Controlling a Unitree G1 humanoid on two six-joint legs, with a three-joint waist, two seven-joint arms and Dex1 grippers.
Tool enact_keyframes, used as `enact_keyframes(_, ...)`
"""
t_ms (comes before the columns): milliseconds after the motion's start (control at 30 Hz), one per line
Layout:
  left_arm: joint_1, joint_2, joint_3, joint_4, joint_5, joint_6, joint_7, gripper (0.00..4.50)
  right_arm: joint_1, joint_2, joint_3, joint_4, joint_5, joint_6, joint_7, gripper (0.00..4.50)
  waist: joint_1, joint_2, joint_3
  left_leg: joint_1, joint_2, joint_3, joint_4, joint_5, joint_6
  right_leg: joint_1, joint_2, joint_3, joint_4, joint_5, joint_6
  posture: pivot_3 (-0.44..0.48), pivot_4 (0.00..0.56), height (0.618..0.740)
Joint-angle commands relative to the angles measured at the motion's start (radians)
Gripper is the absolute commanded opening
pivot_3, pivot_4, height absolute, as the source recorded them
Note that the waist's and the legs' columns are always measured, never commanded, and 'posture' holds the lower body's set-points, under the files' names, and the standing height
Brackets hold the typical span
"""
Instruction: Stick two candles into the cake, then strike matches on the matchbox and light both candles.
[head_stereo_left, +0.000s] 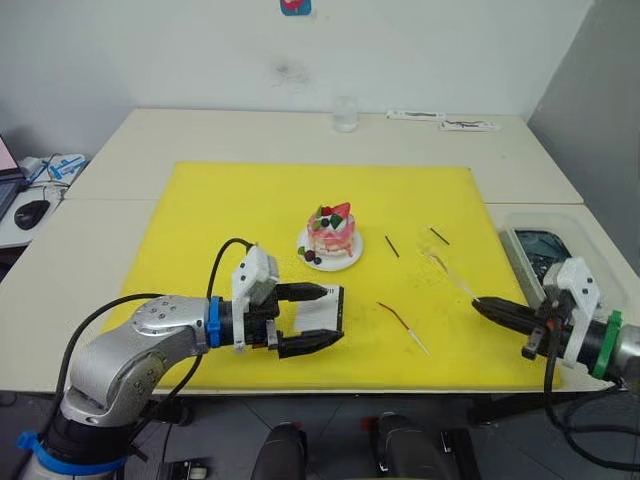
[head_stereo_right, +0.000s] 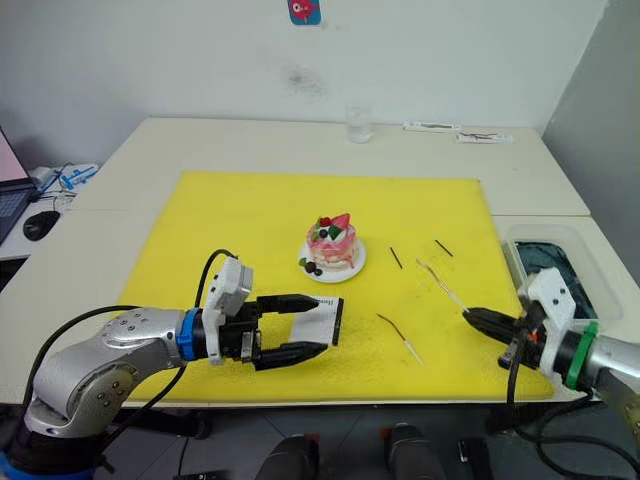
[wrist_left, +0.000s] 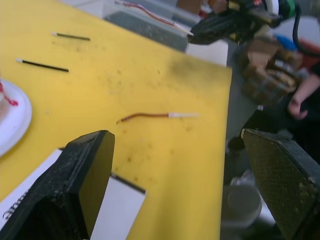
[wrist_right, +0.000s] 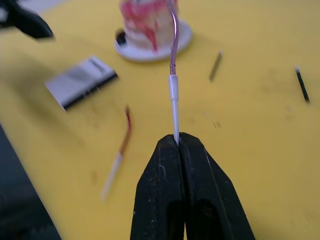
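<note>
The pink-and-white cake (head_stereo_left: 331, 230) stands on its small white plate (head_stereo_left: 347, 259) at the middle of the yellow mat (head_stereo_left: 220, 210). My right gripper (head_stereo_left: 478, 303) is shut on the pale end of one candle (wrist_right: 173, 60), holding it just above the mat to the cake's right, pointing toward the cake. The other candle (head_stereo_left: 399, 320) lies loose on the mat in front of the cake. Two matches (head_stereo_left: 391, 246) (head_stereo_left: 439, 236) lie right of the plate. My left gripper (head_stereo_left: 325, 317) is open, with the white matchbox (head_stereo_left: 318, 310) lying flat on the mat below its fingers.
A clear glass (head_stereo_left: 345, 113) stands at the table's far edge, with flat white items (head_stereo_left: 445, 120) to its right. A tray with dark contents (head_stereo_left: 535, 255) sits just off the mat on the right. A mouse (head_stereo_left: 32, 212) lies on a side desk at the left.
</note>
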Motion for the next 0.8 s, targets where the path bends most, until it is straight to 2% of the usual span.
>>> enact_keyframes(33, -0.069, -0.071, 0.082, 0.018, -0.261, 0.098, 0.144, 4.50, -0.101, 0.027, -0.017, -0.038, 0.219, 0.076, -0.127, 0.02, 0.000, 0.000, 0.000, 0.000, 0.000, -0.001, 0.000, 0.000, 0.000, 0.000, 0.000, -0.001, 0.000, 0.000, 0.000, 0.000, 0.150, 0.740)
enact_keyframes(133, -0.113, -0.154, 0.097, 0.058, -0.465, 0.122, 0.298, 4.50, -0.204, 0.054, 0.010, -0.016, 0.426, 0.109, -0.258, 0.02, 0.001, 0.000, 0.000, 0.000, 0.000, -0.001, -0.001, 0.000, 0.000, 0.001, 0.000, -0.001, 0.000, 0.000, 0.000, 0.000, 0.150, 0.740)
enact_keyframes(267, -0.137, -0.247, 0.067, 0.071, -0.599, 0.097, 0.436, 4.50, -0.266, 0.051, 0.051, 0.015, 0.599, 0.113, -0.374, 0.02, 0.002, 0.000, 0.000, -0.003, -0.001, -0.002, -0.002, 0.000, 0.000, 0.001, 0.000, -0.001, 0.000, -0.001, -0.001, 0.000, 0.150, 0.740)
enact_keyframes(400, -0.162, -0.349, 0.038, 0.076, -0.639, 0.042, 0.519, 4.50, -0.297, 0.033, 0.097, 0.035, 0.725, 0.099, -0.450, 0.02, 0.003, 0.000, 0.000, -0.006, -0.002, -0.003, -0.002, 0.000, 0.000, -0.001, 0.000, -0.001, 0.000, 0.000, 0.002, 0.000, 0.150, 0.740)
enact_keyframes(533, -0.182, -0.404, 0.024, 0.089, -0.660, 0.010, 0.559, 4.50, -0.317, 0.020, 0.133, 0.037, 0.780, 0.084, -0.487, 0.02, 0.003, 0.000, 0.000, -0.006, -0.002, -0.004, -0.001, 0.000, 0.000, -0.001, 0.000, -0.001, 0.000, -0.002, 0.000, 0.000, 0.150, 0.740)
enact_keyframes(800, -0.181, -0.424, 0.008, 0.098, -0.729, -0.003, 0.596, 4.50, -0.329, -0.008, 0.172, 0.029, 0.821, 0.057, -0.513, 0.02, 0.002, 0.000, 0.000, -0.006, -0.002, -0.004, -0.001, 0.000, 0.000, -0.001, 0.001, -0.001, 0.000, -0.001, 0.000, 0.000, 0.150, 0.740)
